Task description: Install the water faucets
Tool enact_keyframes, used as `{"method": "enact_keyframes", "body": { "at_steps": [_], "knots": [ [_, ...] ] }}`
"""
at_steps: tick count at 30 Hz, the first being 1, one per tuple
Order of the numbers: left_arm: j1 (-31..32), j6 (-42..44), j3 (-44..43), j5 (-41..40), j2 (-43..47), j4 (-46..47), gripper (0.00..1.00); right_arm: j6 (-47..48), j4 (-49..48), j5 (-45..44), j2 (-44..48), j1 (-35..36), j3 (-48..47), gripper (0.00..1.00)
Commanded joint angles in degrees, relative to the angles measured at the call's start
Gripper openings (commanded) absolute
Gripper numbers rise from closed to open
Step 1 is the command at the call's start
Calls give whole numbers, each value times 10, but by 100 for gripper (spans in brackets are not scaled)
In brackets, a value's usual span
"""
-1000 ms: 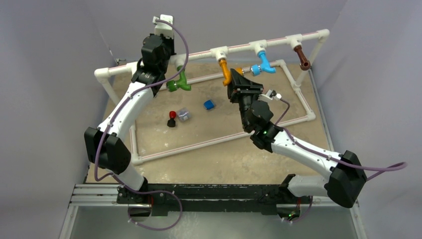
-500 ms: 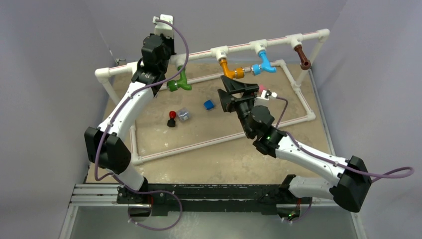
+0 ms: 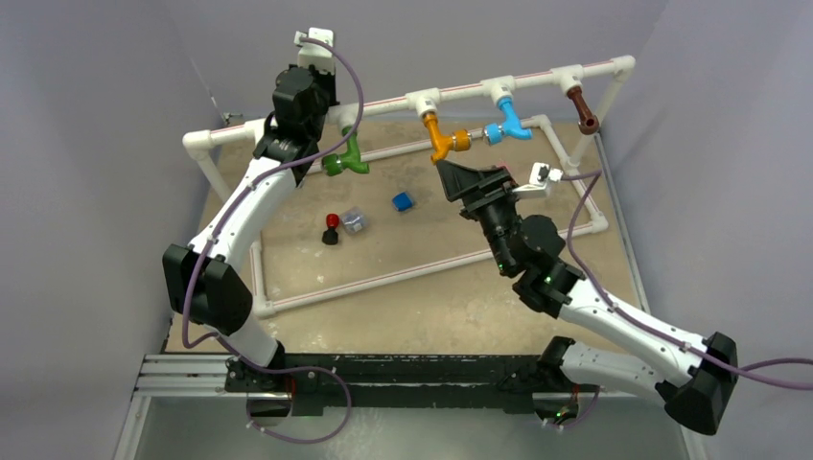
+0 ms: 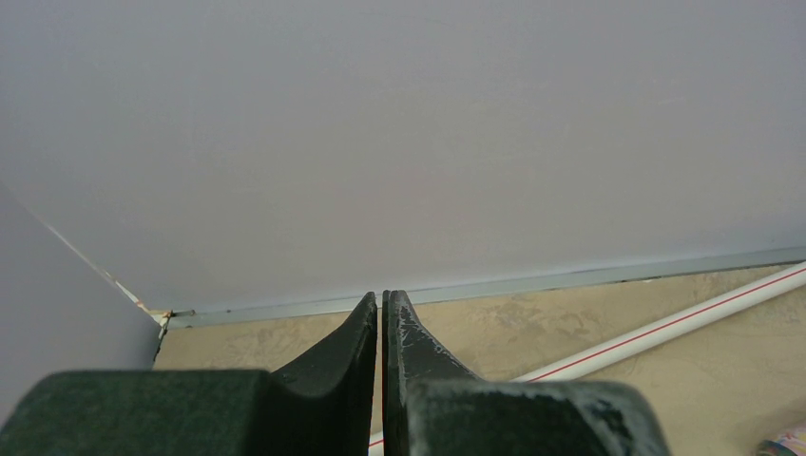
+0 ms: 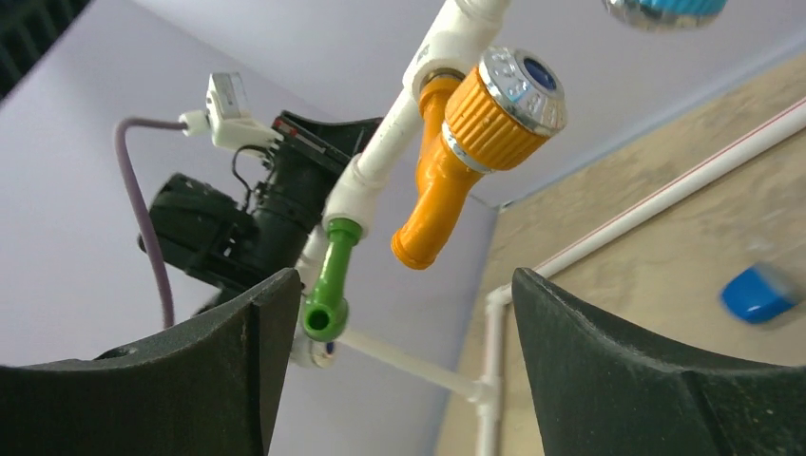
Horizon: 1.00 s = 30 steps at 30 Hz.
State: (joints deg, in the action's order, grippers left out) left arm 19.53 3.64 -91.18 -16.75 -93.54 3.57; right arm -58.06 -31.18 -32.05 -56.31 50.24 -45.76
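Observation:
A white pipe rail (image 3: 460, 91) carries four faucets: green (image 3: 345, 158), orange (image 3: 439, 137), blue (image 3: 506, 125) and brown (image 3: 582, 110), each hanging from a tee. My right gripper (image 3: 458, 177) is open and empty, just below and in front of the orange faucet, not touching it. In the right wrist view the orange faucet (image 5: 447, 180) with its ridged collar hangs above my open right gripper (image 5: 404, 280), and the green faucet (image 5: 331, 285) is behind. My left gripper (image 3: 305, 91) is at the rail by the green faucet. In the left wrist view it (image 4: 382, 304) is shut on nothing and faces the back wall.
A low white pipe frame (image 3: 383, 273) lies on the tan table. Inside it are a blue block (image 3: 403, 201), a small clear cube (image 3: 354, 220) and a red-and-black piece (image 3: 331, 228). Grey walls close in the back and sides.
My right gripper has drawn back from the orange faucet and its arm has swung to the right. The orange faucet stays on its tee. The left arm has not moved.

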Motion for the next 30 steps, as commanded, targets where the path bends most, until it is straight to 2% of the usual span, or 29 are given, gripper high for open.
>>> {"method": "enact_keyframes", "body": {
  "at_steps": [1,7,11,15,21,30],
  "knots": [
    [-2,-4,23,8,-34,-88,4,227,14,15,45,-1,-13,82],
    [-2,-3,23,6,-33,-87,4,534,44,86,71,-1,-45,82],
    [-2,-3,22,6,-34,-87,4,740,87,82,68,-1,-75,83],
    [-2,-4,22,6,-35,-86,4,908,109,103,63,0,-80,84],
    [-2,-4,22,7,-36,-86,4,1106,109,109,39,0,-76,85],
    [-2,-4,22,8,-37,-87,4,1348,-46,49,-37,12,-42,87]
  ]
}}
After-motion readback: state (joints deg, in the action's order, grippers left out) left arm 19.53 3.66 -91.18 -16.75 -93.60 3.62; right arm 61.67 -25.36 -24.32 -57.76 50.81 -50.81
